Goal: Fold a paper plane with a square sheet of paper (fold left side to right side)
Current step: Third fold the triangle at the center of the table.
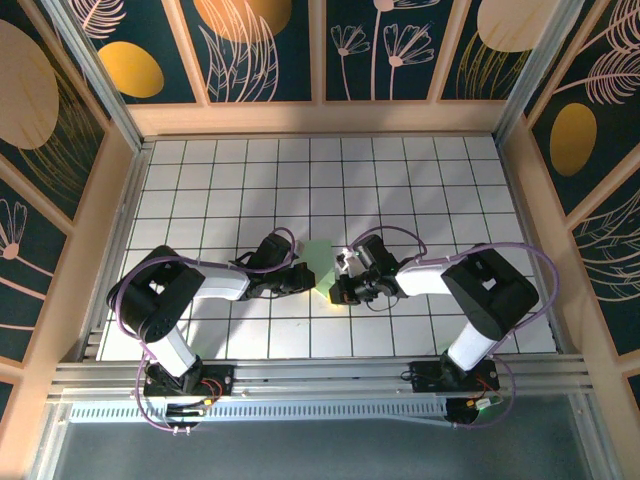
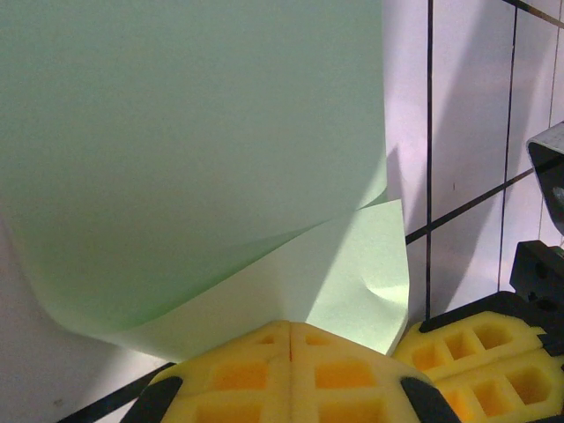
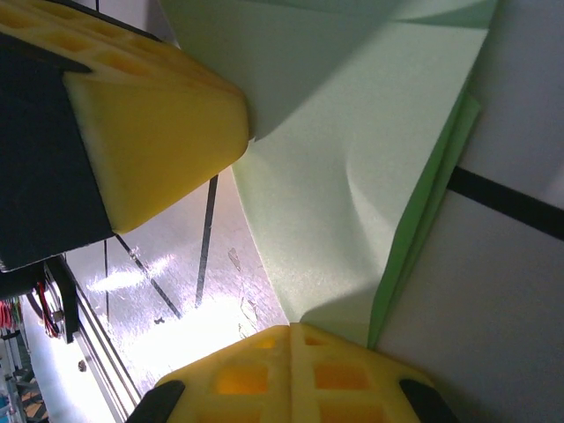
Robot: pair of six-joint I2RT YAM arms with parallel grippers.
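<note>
With the left claw and right claw each pinching the near edge of the square sheet of paper, which bows up between them over the middle of the counter, any uneven pull could crumple it or skew the crease.

The light green sheet of paper lies between the left jaws and the right jaws, its near edges running into both closed pairs. Just ahead of the left jaws, its plain upper layer curls up off the counter over a flatter, slightly dented layer. Beside the right jaws, folded edges lie stacked.
</note>
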